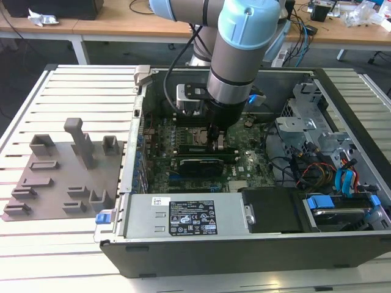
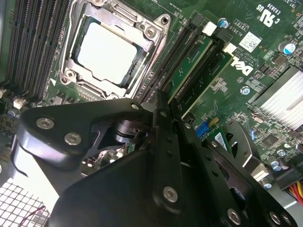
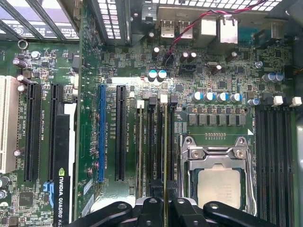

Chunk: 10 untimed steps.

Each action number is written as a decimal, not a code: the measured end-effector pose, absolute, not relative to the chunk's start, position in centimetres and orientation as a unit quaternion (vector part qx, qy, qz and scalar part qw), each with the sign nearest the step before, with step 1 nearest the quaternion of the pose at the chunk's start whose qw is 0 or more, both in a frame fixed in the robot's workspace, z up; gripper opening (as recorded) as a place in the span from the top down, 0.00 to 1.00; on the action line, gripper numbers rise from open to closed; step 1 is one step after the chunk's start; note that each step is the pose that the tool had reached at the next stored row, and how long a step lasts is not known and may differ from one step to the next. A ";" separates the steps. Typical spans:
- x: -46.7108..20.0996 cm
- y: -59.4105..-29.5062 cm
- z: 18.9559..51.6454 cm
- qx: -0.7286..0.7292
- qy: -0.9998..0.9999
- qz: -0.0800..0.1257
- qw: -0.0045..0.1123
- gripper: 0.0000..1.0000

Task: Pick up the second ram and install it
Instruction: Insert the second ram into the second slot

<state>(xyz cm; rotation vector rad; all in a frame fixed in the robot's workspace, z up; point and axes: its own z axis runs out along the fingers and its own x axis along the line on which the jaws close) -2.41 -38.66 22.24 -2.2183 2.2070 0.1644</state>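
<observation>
The second ram (image 3: 165,156) is a thin green stick seen edge-on, standing in a black slot beside the CPU socket (image 3: 218,185). In the second wrist view the second ram (image 2: 190,65) runs from a white latch down to my black fingers. My gripper (image 3: 165,206) is shut on its near end, one finger on each side. Another green stick (image 3: 140,151) sits two slots further from the socket, also visible in the second wrist view (image 2: 211,79). In the exterior view my gripper (image 1: 217,142) reaches down into the open computer case onto the motherboard.
A black graphics card (image 1: 198,165) lies just in front of the gripper. The grey fixture plate (image 1: 61,177) with upright blocks sits outside the case on the exterior view's left. The power supply (image 1: 183,217), drive cage and cables (image 1: 333,174) crowd the case.
</observation>
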 end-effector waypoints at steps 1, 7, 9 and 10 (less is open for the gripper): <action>-2.4 -38.7 22.2 -0.708 0.704 0.053 0.004 0.86; -2.1 -38.7 21.8 -0.708 0.704 0.052 0.004 0.86; -2.1 -38.7 21.7 -0.708 0.704 0.052 0.004 0.86; -2.1 -38.7 21.6 -0.708 0.704 0.052 0.004 0.86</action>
